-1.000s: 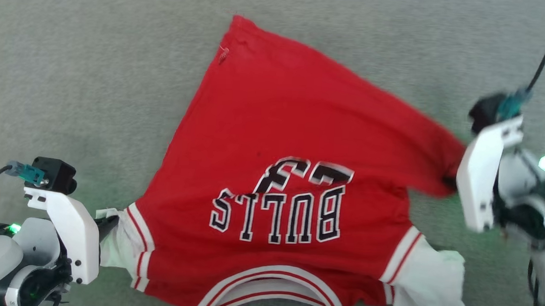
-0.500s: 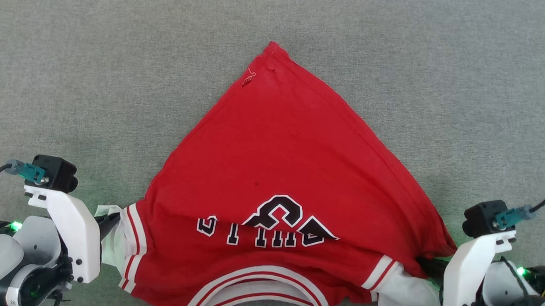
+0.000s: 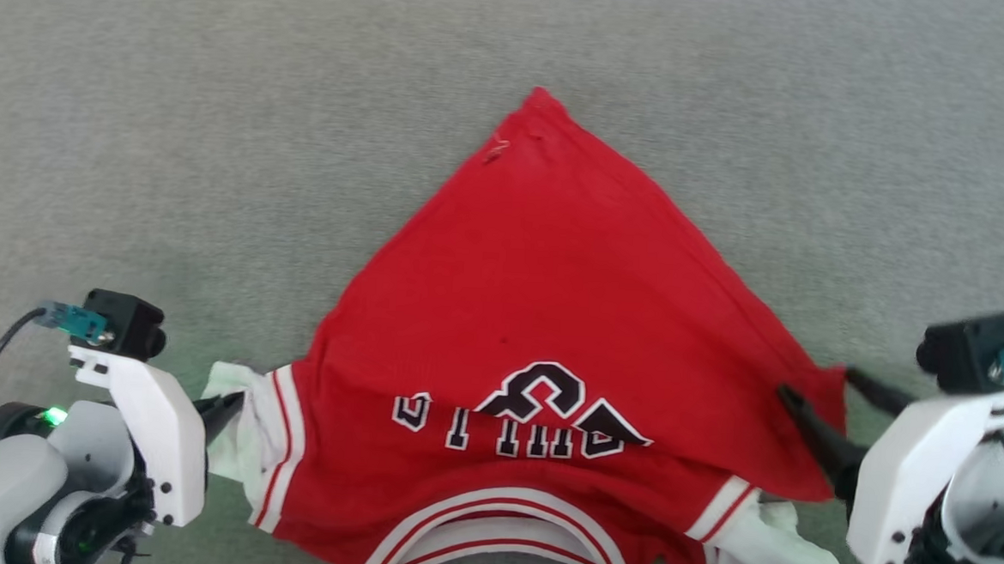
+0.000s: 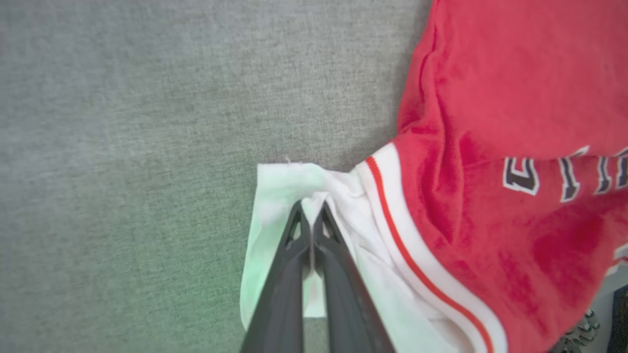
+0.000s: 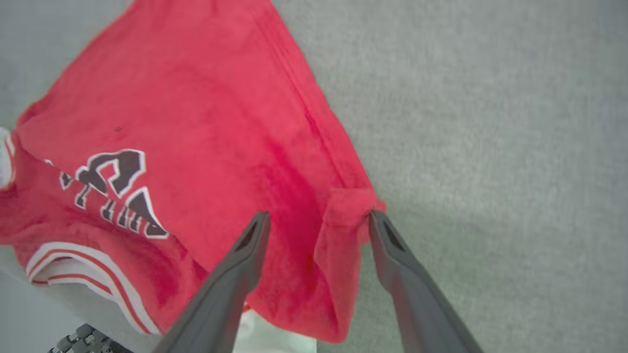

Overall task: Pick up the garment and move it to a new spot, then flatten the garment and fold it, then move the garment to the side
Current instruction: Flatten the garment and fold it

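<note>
Opening just now, right end effector (image 5: 319, 215) stands spread around the shirt (image 3: 552, 302) hem (image 5: 346, 208); left end effector (image 4: 309, 208) pinches the sleeve (image 4: 274, 191), so the fold seems laid

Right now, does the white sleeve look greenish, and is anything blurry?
Left wrist view: a green cast tints the white sleeve and nearby grey surface. Head view: green lights glow at both lower corners; lettering on the garment looks soft. Right wrist view: even light, mild blur.
</note>
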Motion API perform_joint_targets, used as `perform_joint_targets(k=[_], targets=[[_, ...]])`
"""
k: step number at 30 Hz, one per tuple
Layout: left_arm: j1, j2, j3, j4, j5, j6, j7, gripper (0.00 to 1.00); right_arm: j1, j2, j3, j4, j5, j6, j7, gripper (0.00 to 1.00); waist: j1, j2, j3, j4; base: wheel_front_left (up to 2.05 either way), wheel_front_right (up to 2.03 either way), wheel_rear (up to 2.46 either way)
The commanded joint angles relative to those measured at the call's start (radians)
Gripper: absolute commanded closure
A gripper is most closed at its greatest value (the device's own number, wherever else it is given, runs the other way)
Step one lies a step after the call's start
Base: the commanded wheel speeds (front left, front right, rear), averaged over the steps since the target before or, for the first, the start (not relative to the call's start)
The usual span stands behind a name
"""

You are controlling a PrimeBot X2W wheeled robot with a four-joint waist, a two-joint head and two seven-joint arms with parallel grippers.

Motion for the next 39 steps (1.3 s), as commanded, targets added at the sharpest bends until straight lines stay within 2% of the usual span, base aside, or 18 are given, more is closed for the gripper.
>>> perform_joint_targets(k=[1,5,10,18,24,32,36,38,39], targets=[[-0.013,-0.004,0.001,0.003,0.006,-0.006,-0.007,1.00,-0.020,0.001,0.007,-0.012,-0.003,0.000,0.006,0.00,0.0000,0.0000,-0.003,0.015,0.00,0.00,0.00],[-0.016,-0.028,-0.005,0.009,0.012,-0.012,-0.008,1.00,-0.100,-0.014,0.033,-0.021,-0.017,0.000,0.005,0.00,0.0000,0.0000,-0.004,0.048,0.00,0.00,0.00],[-0.035,-0.059,-0.012,0.014,0.030,-0.024,-0.008,1.00,-0.242,-0.036,0.081,0.073,-0.025,0.000,-0.044,0.00,0.0000,0.0000,0.001,0.099,0.00,0.00,0.00],[-0.090,-0.139,-0.032,0.046,0.062,-0.063,0.005,1.00,-0.525,-0.092,0.139,0.398,0.015,0.000,-0.153,0.00,0.0000,0.0000,0.030,0.212,0.00,0.00,0.00],[-0.130,-0.214,-0.053,0.103,0.084,-0.112,0.013,1.00,-0.706,-0.144,0.226,0.673,0.063,0.000,-0.168,0.00,0.0000,0.0000,0.058,0.300,0.00,0.00,0.00],[-0.156,-0.272,-0.060,0.186,0.087,-0.166,0.004,1.00,-0.865,-0.199,0.412,0.993,0.113,0.000,-0.063,0.00,0.0000,0.0000,0.090,0.367,0.00,0.00,0.00],[-0.161,-0.289,-0.060,0.217,0.081,-0.183,-0.003,1.00,-0.845,-0.215,0.566,1.123,0.172,0.001,0.062,0.00,0.0000,0.0000,0.095,0.375,0.00,0.00,0.00],[-0.161,-0.291,-0.060,0.225,0.079,-0.186,-0.004,1.00,-0.840,-0.215,0.596,1.142,0.189,0.001,0.094,0.00,0.0000,0.0000,0.094,0.375,0.00,0.00,0.00],[-0.163,-0.293,-0.059,0.232,0.078,-0.189,-0.003,1.00,-0.838,-0.216,0.623,1.152,0.212,0.003,0.121,0.54,0.0000,0.0000,0.094,0.374,0.00,0.00,0.00]])
